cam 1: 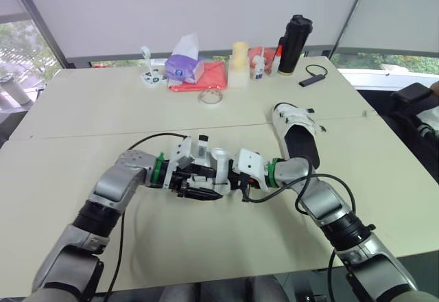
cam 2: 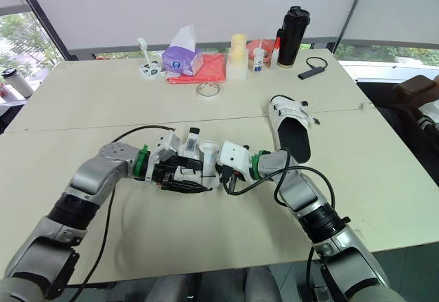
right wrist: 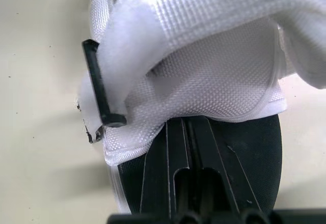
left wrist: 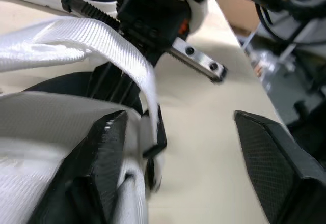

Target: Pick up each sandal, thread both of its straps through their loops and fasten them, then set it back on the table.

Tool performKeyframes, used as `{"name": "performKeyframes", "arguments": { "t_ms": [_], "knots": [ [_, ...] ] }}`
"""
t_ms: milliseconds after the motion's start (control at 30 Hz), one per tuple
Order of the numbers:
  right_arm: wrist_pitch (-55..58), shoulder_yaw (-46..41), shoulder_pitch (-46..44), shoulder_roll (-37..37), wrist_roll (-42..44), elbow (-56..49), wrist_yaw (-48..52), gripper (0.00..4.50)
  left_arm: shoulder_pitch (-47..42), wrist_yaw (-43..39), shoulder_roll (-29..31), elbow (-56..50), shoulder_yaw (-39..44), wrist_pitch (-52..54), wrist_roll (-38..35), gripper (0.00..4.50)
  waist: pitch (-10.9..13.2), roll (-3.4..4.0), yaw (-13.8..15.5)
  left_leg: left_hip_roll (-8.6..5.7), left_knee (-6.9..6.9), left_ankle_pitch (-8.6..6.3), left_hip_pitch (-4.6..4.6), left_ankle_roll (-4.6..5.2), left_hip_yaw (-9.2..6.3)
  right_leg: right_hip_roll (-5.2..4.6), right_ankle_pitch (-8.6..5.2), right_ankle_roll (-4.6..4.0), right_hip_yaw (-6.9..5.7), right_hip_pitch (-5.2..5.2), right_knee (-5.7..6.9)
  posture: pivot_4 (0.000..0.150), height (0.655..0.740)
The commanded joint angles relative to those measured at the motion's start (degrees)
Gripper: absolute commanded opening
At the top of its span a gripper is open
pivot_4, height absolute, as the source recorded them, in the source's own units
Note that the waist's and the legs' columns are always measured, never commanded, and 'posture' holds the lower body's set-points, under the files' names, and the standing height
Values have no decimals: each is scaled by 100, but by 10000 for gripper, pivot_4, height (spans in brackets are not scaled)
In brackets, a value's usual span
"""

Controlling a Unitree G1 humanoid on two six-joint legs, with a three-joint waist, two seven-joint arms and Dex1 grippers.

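At the middle of the pale table (cam 1: 103, 110), both arms meet on a sandal (right wrist: 204, 81) with a coarse white woven upper and a smooth black sole. The left gripper (left wrist: 178, 117) stands spread wide beside its ribbed strap (left wrist: 102, 35). The right gripper (right wrist: 186, 127) is pressed closed over the sole, its tips tucked under the weave near a rectangular black plastic loop (right wrist: 97, 81). The second sandal (cam 1: 296, 134) lies flat to the right.

Head pair looks forward and down over the counter (cam 1: 82, 103), both eyes sharing the sandal (cam 1: 219, 171) at frame centre. Left wrist camera peers along the left pincer (left wrist: 179, 116), right wrist camera along the right pincer (right wrist: 187, 119), both pressed close to that sandal.
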Motion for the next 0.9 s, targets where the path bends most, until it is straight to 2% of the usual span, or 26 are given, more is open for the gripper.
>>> {"name": "performKeyframes", "arguments": {
  "t_ms": [33, 333, 467, 567, 667, 900],
  "knots": [
    [110, 224, 159, -84, -176, 242, 55, 0, 54, 84, 98, -455, 272, 161, -202, 32674, 0, 0, 2, 1, 0, 0, 0, 0, -3, -2, 0, 0, 0, 0, -1, 1500, 7400],
    [87, 247, 125, -58, -167, 293, 79, 0, 293, 541, 452, -1756, 1197, 1562, -1446, 32674, 2, 0, -15, 2, 0, 0, -1, 0, -9, -3, -1, 1, 1, -2, 0, 1500, 7400],
    [83, 244, 127, -63, -167, 293, 82, 0, 613, 656, 701, -2135, 1312, 1724, -1600, 32674, 2, -1, -12, 2, -1, 0, 0, 0, -8, -2, 0, 1, 1, -2, 0, 1500, 7400],
    [73, 252, 149, -68, -167, 289, 82, 0, 1335, 604, 1017, -2509, 1273, 1427, -1405, 32674, 1, 2, -23, 4, -4, 0, 1, 0, -5, -6, -1, 0, 9, -5, 0, 1500, 7400],
    [52, 304, 173, -33, -196, 296, 69, 0, 1841, 721, 1019, -2440, 1048, 932, -1006, 32674, 1, 2, 1, 8, -9, 0, 1, 0, -5, -7, -2, -4, 9, -8, -2, 1500, 7400],
    [32, 301, 164, -41, -213, 301, 117, 0, 2136, 1081, 679, -2192, 799, 372, -608, 32674, 0, 1, -1, 10, -7, -10, 0, -16, -5, -16, -1, -10, 9, -4, -9, 1500, 7400]
  ]
}}
